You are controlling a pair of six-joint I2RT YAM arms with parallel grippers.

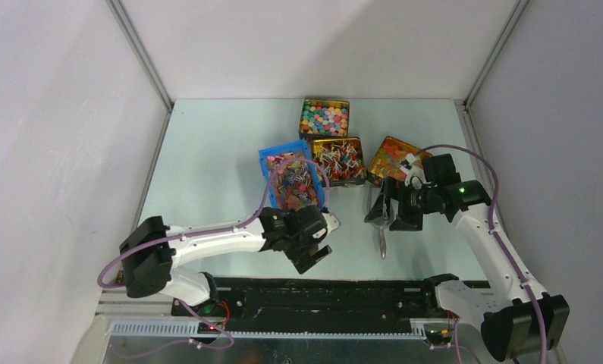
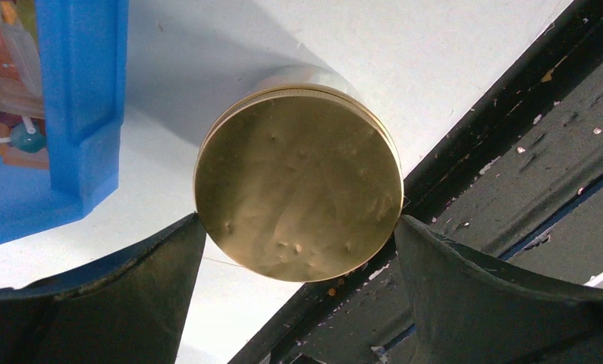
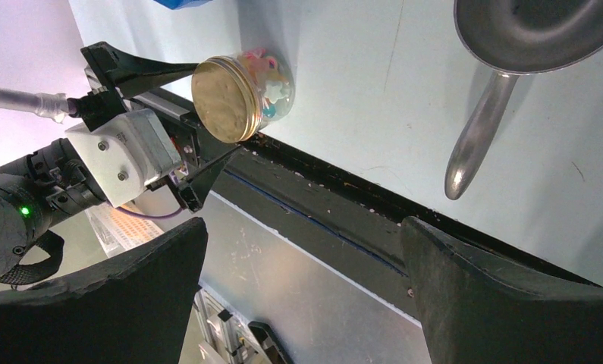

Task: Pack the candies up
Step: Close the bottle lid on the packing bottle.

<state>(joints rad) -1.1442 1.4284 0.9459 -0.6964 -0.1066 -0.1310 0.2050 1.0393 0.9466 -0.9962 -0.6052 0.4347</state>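
Mixed candies (image 1: 292, 183) and small lollipops fill a blue bin (image 1: 265, 161); more small lollipops (image 1: 338, 159) fill a gold tin beside it. A small clear jar (image 3: 271, 80) with a gold lid (image 2: 298, 182) has a few candies inside and stands upright near the table's front edge. My left gripper (image 2: 298, 227) is open at the jar, its fingertips on both sides of the lid; it also shows in the top view (image 1: 322, 236). My right gripper (image 3: 302, 296) is open and empty, hovering right of centre (image 1: 393, 208).
A metal scoop (image 1: 380, 227) lies on the table under my right gripper, also in the right wrist view (image 3: 476, 136). A tin of round pastel balls (image 1: 325, 117) stands at the back. A tin of orange-yellow jelly pieces (image 1: 393, 158) stands at the right. A black rail (image 1: 343, 292) runs along the front.
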